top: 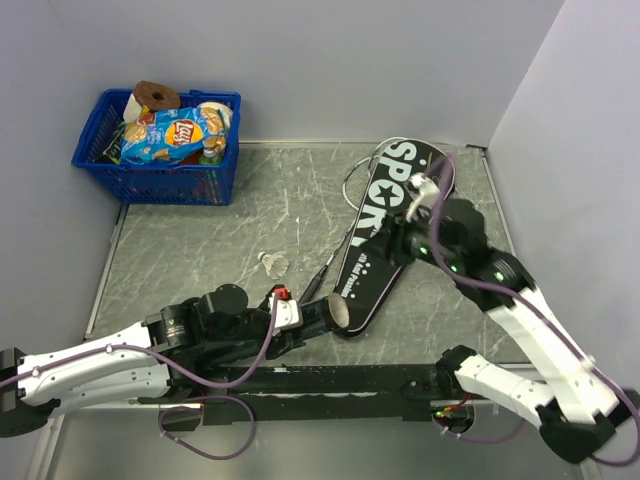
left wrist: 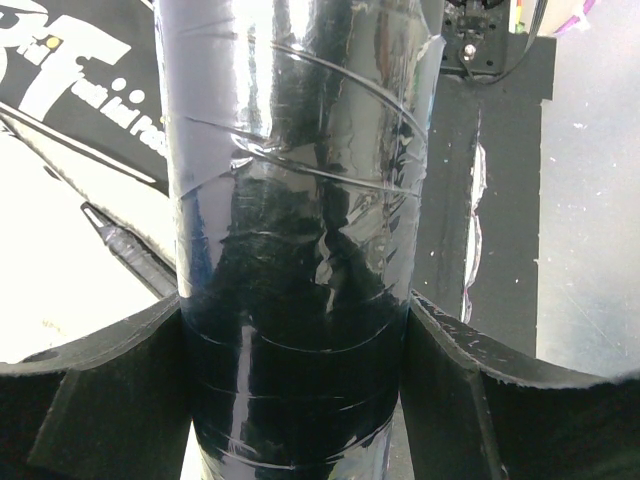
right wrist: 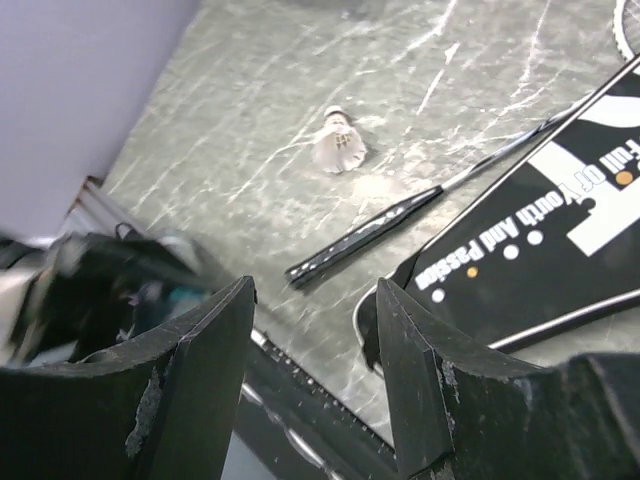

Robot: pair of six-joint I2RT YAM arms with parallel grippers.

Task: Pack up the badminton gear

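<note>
So, left claw [left wrist: 295,300]: closed around the dark tube [top: 330,315], one black finger pressed against each side of its wall.
Dark tube: glossy and wrapped in clear tape in the left wrist view. From above it sits low near the front edge of the table [top: 200,260], with its open end facing the narrow end of the bag [top: 395,215]. I cannot tell whether tube and bag touch.
Right claw [right wrist: 315,300]: open, with a clear gap and nothing between the fingers. It hangs over the narrow half of the bag, tips aimed toward the near left.
Bag: black, racket-shaped and lettered SPORT in white. It lies flat on a diagonal, wide end at the far right and narrow end near the middle front.
Racket [top: 360,175]: the white-framed head pokes out at the far-left edge of the bag's wide end, and a thin shaft runs down along the bag's left side.
Handle [right wrist: 365,235]: black, lying on the table just beside the bag's narrow end.
Shuttlecock [top: 273,264]: white, on the table left of the handle and apart from it.
Basket [top: 170,185]: blue plastic, in the far-left corner, holding a crisp packet [top: 170,135] with a brown ring [top: 156,95] on top.
</note>
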